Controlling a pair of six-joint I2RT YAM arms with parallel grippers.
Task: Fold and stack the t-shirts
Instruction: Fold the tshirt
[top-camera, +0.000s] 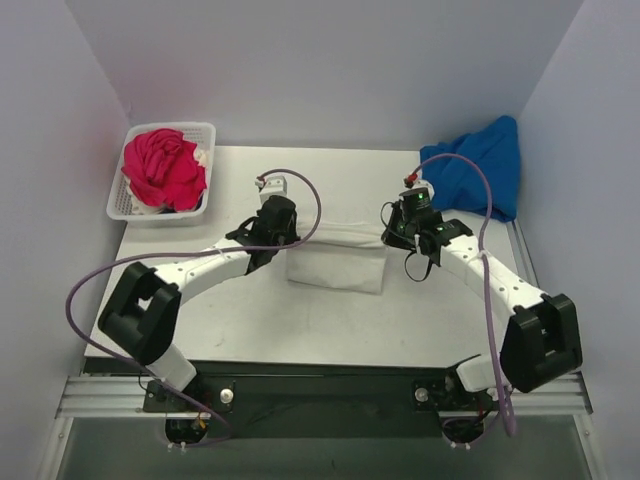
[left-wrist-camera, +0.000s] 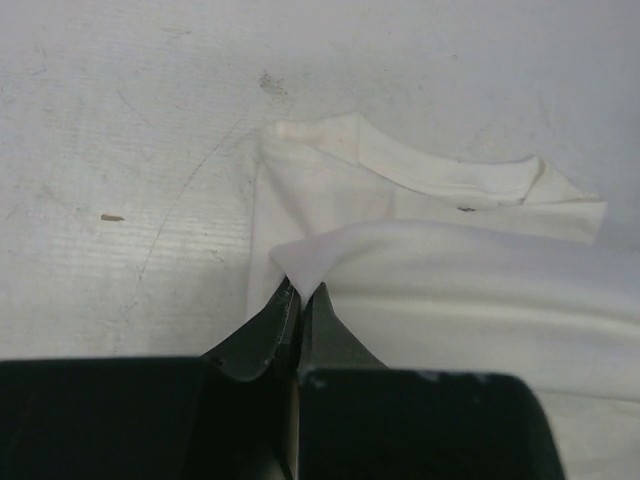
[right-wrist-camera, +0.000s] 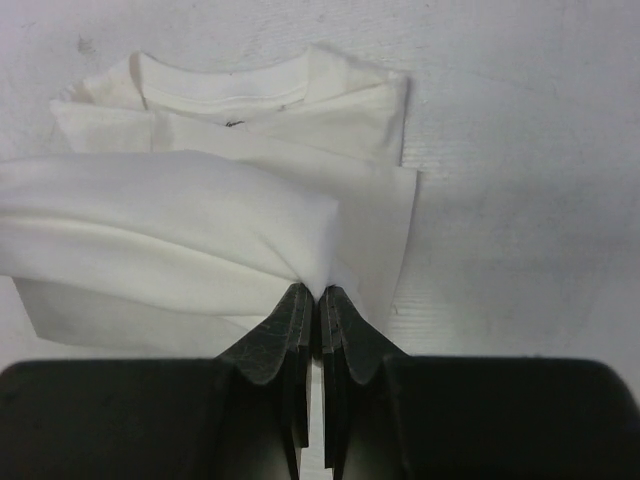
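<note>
My left gripper (left-wrist-camera: 300, 292) and right gripper (right-wrist-camera: 318, 293) each clamp a corner of the white t-shirt (top-camera: 336, 265), probably its hem, to fold it evenly.

Overhead cam wide; wrist cams close, share white t-shirt (top-camera: 335, 268).

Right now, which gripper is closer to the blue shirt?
Right. The right gripper pinches the white shirt at its edge, close beside the blue shirt; the left gripper pinches the opposite edge, the whole shirt's width farther away.
</note>
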